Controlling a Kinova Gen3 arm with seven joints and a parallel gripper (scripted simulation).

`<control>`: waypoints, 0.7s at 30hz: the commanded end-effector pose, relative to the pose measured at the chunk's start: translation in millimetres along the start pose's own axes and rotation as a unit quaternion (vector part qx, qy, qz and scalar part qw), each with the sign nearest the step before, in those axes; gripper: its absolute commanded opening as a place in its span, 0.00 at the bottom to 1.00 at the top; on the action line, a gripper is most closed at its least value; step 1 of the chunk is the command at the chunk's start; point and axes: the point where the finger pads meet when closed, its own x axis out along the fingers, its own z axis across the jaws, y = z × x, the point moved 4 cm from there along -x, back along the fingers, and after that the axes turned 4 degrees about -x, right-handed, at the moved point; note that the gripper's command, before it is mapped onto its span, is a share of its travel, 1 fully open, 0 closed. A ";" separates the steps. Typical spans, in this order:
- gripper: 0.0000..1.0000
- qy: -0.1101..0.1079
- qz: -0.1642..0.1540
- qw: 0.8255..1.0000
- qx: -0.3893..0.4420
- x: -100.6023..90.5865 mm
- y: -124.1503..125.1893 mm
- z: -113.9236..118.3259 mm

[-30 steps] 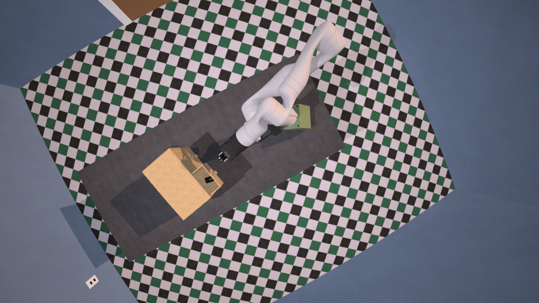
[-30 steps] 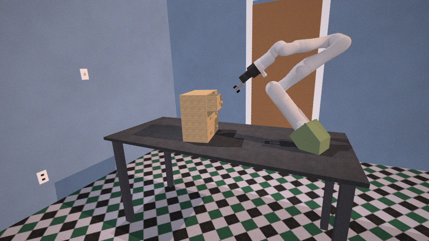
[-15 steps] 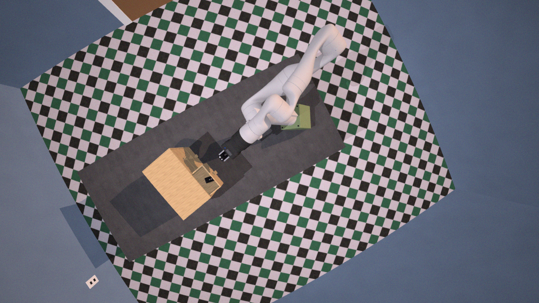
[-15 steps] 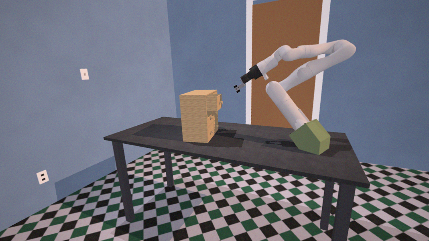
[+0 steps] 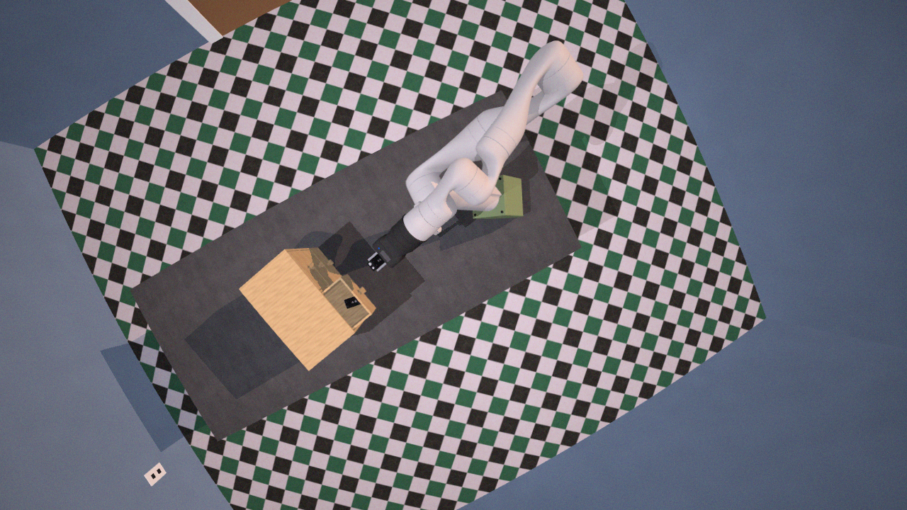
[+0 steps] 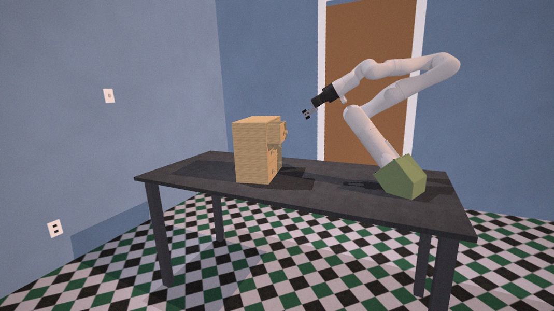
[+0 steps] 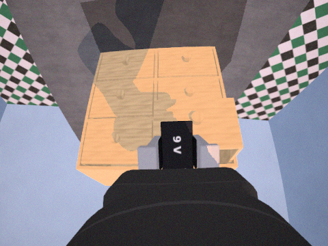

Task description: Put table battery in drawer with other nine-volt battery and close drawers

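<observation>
The small wooden chest (image 5: 291, 304) (image 6: 249, 150) (image 7: 102, 175) stands upright on the table. Its top-row drawer (image 5: 338, 294) (image 6: 274, 133) (image 7: 219, 117), at the right in the wrist view, is pulled partly out. A black nine-volt battery (image 5: 351, 302) lies in it, towards the front. The other drawers look pushed in. My gripper (image 5: 376, 261) (image 6: 307, 114) (image 7: 177, 147) is shut on another nine-volt battery (image 7: 176, 137), marked "9 V". It holds this battery in the air in front of the chest, above the level of the open drawer, out beyond the drawer's front.
The dark table (image 5: 482, 266) (image 6: 340, 198) carries the chest and the arm's green base (image 5: 512, 197) (image 6: 405, 177). Small knobs stick out from the drawer fronts, such as the knob (image 7: 116, 137) at the top left. The arm's shadow falls across the chest's front.
</observation>
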 end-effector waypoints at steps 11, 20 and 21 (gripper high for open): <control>0.51 0.001 0.001 1.000 0.000 2.7 -2.3 0.2; 0.51 0.004 0.004 1.000 -0.001 10.1 -6.8 0.1; 0.51 0.004 0.005 1.000 -0.001 11.2 -7.5 0.1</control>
